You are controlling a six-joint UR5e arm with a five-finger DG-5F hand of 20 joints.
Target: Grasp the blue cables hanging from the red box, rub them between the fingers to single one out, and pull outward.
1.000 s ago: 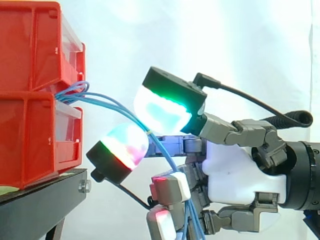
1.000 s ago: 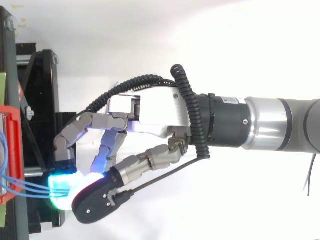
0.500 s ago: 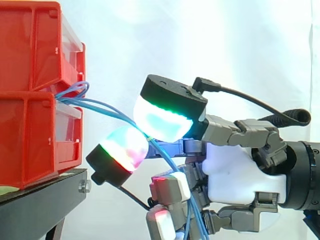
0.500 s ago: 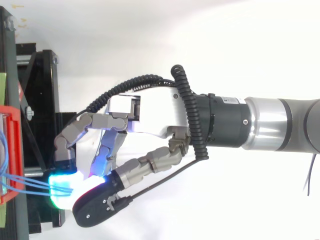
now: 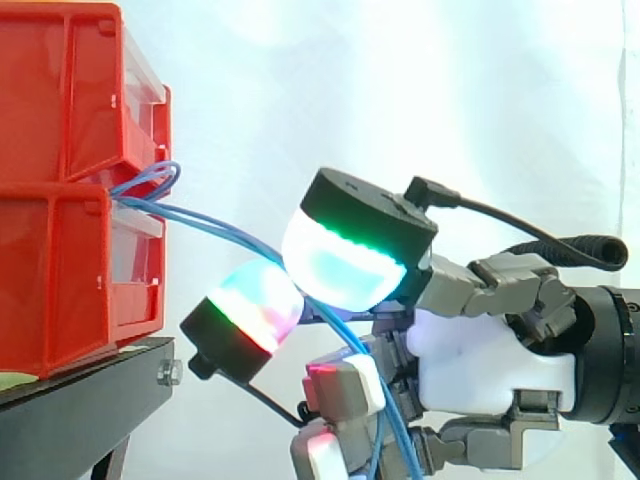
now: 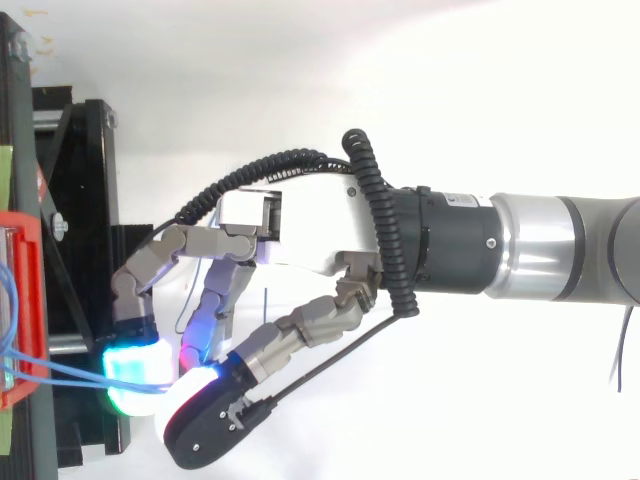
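Thin blue cables (image 5: 215, 222) come out of the gap between the stacked red bins (image 5: 75, 180) and run down to the right. My hand (image 5: 480, 355) is beside the bins, right of them, and is shut on the cables: a green-glowing fingertip pad (image 5: 345, 262) above and a red-green pad (image 5: 245, 320) below pinch them. Past the pinch the cables hang down in front of the palm (image 5: 392, 440). From above, the cables (image 6: 60, 372) stretch from the bin's edge (image 6: 22, 300) to the glowing pads (image 6: 135, 365).
The bins stand on a black stand (image 5: 85, 400) at the left. A white curtain is behind. The arm (image 6: 560, 260) comes in from the right.
The fingertip pads have shifted a little right, away from the bins. The upper pad slid across the lower one, and the cables now run straighter from the bin.
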